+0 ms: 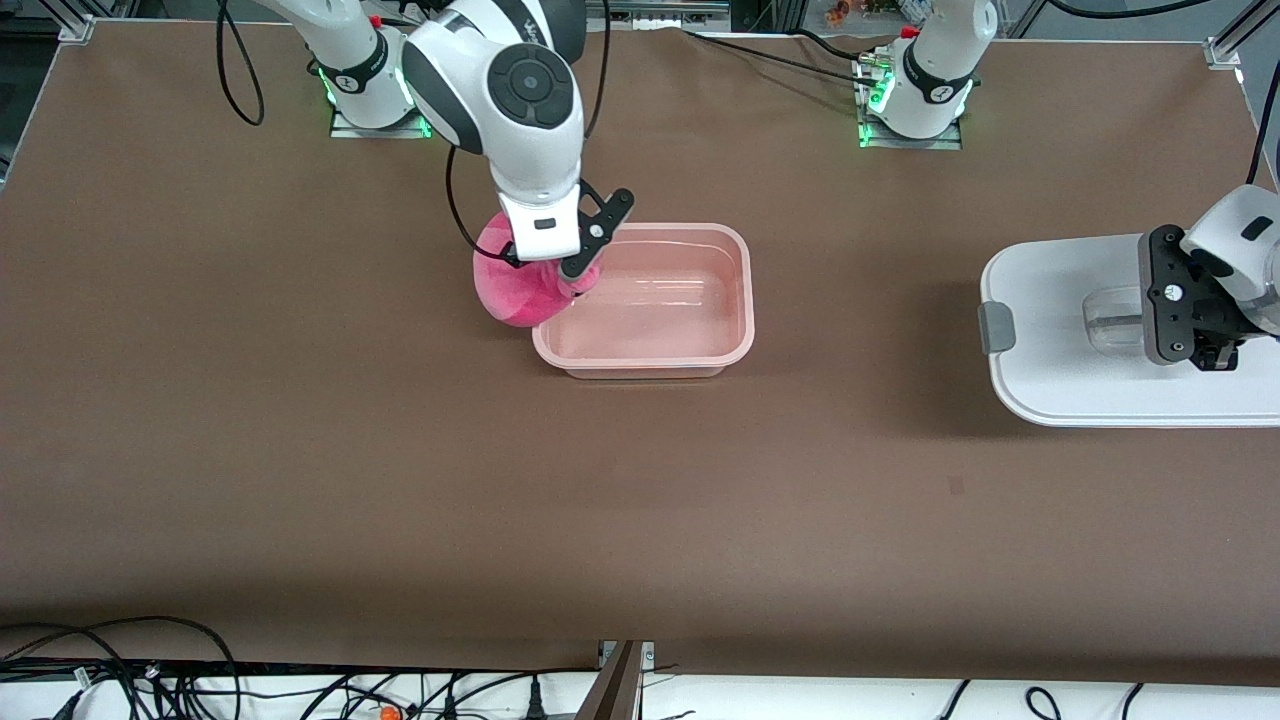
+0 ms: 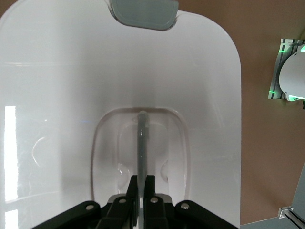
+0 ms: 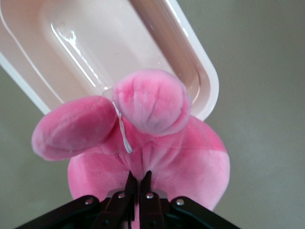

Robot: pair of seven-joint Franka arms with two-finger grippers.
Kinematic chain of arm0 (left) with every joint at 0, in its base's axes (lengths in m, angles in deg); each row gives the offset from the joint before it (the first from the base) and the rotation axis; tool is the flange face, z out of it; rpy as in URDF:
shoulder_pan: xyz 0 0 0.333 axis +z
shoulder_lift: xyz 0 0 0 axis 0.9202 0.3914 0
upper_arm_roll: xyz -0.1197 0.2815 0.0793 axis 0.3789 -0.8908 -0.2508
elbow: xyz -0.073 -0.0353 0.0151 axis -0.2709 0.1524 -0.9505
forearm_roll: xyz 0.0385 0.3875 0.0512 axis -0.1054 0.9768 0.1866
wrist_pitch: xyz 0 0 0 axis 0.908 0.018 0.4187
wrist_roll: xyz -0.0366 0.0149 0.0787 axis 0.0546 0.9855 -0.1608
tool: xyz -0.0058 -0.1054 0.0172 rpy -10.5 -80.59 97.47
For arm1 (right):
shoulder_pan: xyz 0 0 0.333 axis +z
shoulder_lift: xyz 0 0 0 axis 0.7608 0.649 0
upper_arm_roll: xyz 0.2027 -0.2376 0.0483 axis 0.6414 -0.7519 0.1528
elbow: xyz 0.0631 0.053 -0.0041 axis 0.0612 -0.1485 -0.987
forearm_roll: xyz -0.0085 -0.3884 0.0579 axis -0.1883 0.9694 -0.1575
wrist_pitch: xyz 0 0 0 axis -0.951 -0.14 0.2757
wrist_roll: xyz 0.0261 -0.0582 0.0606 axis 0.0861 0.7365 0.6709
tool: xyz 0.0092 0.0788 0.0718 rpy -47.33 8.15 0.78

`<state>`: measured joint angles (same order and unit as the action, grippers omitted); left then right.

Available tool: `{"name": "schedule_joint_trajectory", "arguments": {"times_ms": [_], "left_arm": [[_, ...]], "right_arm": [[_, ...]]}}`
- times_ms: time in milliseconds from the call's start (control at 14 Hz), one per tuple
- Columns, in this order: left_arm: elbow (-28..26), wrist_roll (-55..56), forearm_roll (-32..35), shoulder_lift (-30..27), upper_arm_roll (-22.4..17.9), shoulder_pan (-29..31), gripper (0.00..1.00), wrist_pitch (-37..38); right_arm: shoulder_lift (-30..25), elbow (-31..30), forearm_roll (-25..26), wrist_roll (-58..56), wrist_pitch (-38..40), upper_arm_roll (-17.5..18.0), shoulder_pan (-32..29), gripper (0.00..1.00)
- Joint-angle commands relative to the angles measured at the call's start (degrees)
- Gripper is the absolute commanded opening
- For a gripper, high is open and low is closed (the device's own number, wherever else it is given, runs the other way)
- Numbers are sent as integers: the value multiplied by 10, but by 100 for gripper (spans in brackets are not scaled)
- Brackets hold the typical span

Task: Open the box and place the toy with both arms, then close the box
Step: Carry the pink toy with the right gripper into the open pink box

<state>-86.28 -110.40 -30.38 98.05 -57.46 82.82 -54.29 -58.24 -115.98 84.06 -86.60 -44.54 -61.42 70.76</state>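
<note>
The box's translucent pink base (image 1: pixel 746 300) stands open mid-table, with nothing inside. My right gripper (image 1: pixel 572 278) is shut on the hot-pink plush toy (image 1: pixel 512 290), which hangs over the base's rim at the right arm's end. In the right wrist view the toy (image 3: pixel 157 157) fills the space below the gripper (image 3: pixel 138 177), over a corner of the base (image 3: pixel 209 83). The white lid (image 1: pixel 1060 340) is held up over the left arm's end of the table. My left gripper (image 1: pixel 1213 357) is shut on its clear centre handle (image 2: pixel 141 138). A grey clip (image 2: pixel 143 12) shows on the lid (image 2: pixel 62 95).
Both arm bases (image 1: pixel 372 95) (image 1: pixel 915 100) stand along the table edge farthest from the front camera. Loose cables (image 1: pixel 150 680) lie off the table's nearest edge. Bare brown tabletop (image 1: pixel 400 480) spreads nearer the front camera than the box.
</note>
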Motion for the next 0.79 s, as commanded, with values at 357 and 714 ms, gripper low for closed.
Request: {"name": "schedule_joint_trajectory", "arguments": {"times_ms": [357, 714], "left_arm": [[11, -12, 18, 4, 4, 0, 0, 8], [10, -12, 16, 4, 4, 0, 0, 9]], "right_arm": [[38, 88, 18, 88, 31, -7, 24, 100], [33, 159, 16, 92, 152, -15, 14, 100]]}}
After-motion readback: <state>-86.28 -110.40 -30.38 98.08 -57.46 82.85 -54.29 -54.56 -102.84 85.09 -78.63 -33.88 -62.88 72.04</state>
